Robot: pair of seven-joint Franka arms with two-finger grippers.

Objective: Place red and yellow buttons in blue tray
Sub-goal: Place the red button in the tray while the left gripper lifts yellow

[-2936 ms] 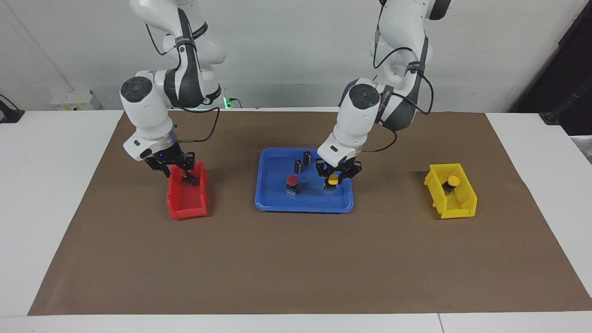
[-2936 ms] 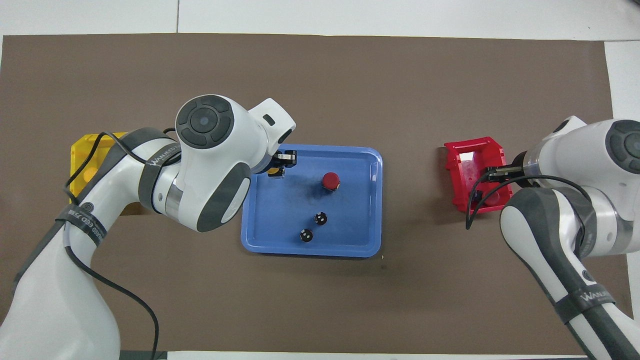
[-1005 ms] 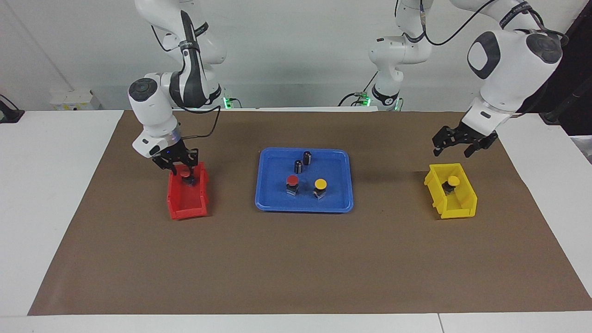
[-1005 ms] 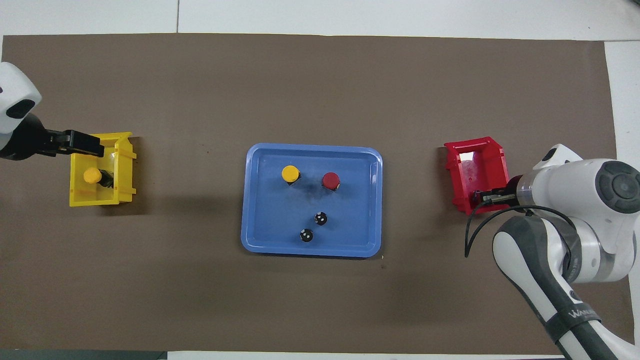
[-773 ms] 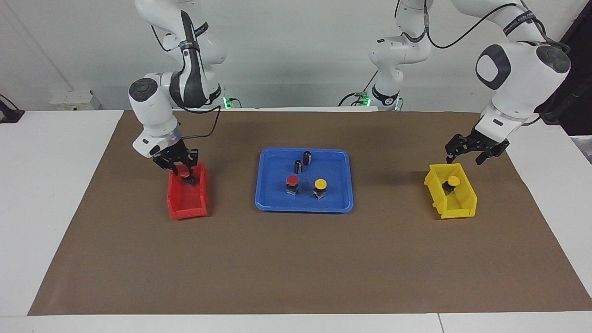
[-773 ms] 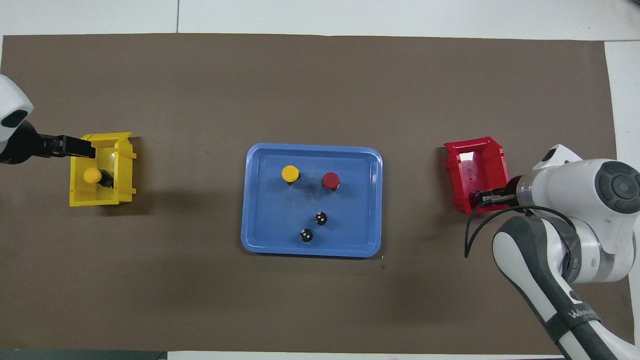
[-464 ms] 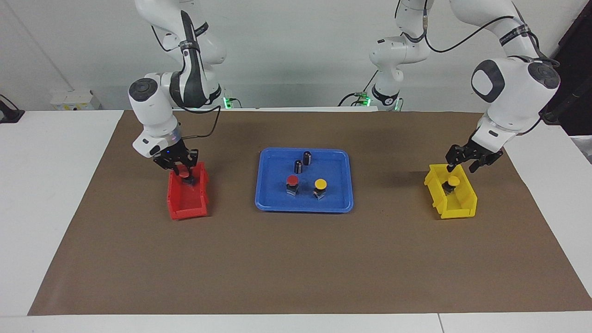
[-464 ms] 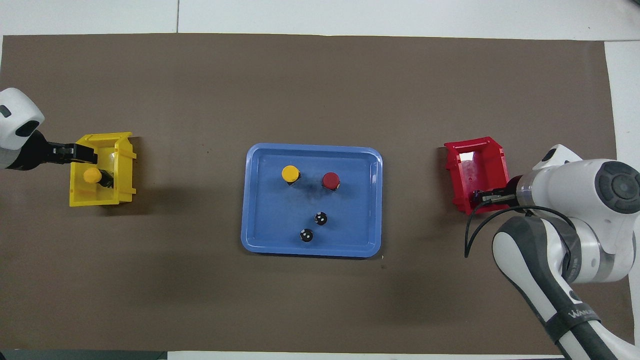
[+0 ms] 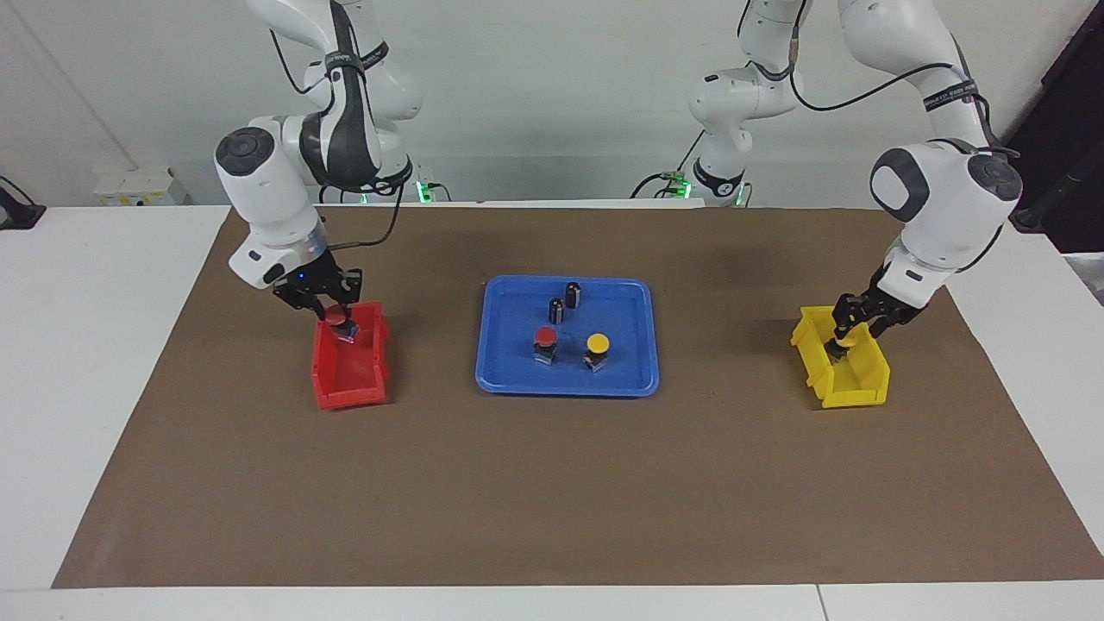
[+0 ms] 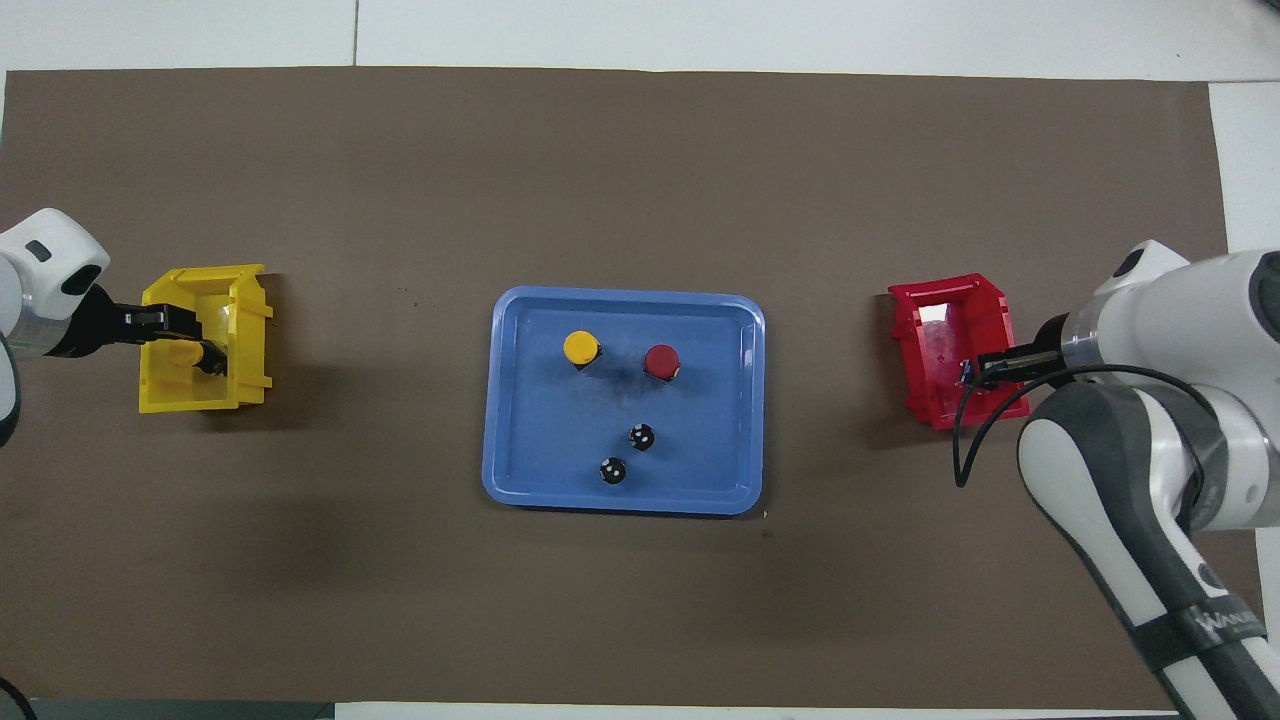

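Note:
The blue tray [image 9: 517, 385] lies mid-table; it also shows in the overhead view [image 10: 540, 440]. One red button [image 9: 544, 338] and one yellow button [image 9: 597, 345] stand in it. My right gripper [image 9: 330, 312] is shut on the second red button [image 9: 336, 320] and holds it just above the red bin [image 9: 349, 379]. My left gripper [image 9: 856, 326] is open, lowered into the yellow bin [image 9: 849, 388], its fingers on either side of the second yellow button [image 9: 848, 338].
Two dark capless cylinders [image 9: 556, 310] [image 9: 573, 294] stand in the tray, nearer to the robots than the buttons. The red bin [image 10: 935, 330] sits toward the right arm's end, the yellow bin [image 10: 250, 340] toward the left arm's end. Brown paper covers the table.
The left gripper let go of a yellow button in the tray, swung over to the yellow bin and lowered into it. The right gripper closed on the red button and lifted it slightly.

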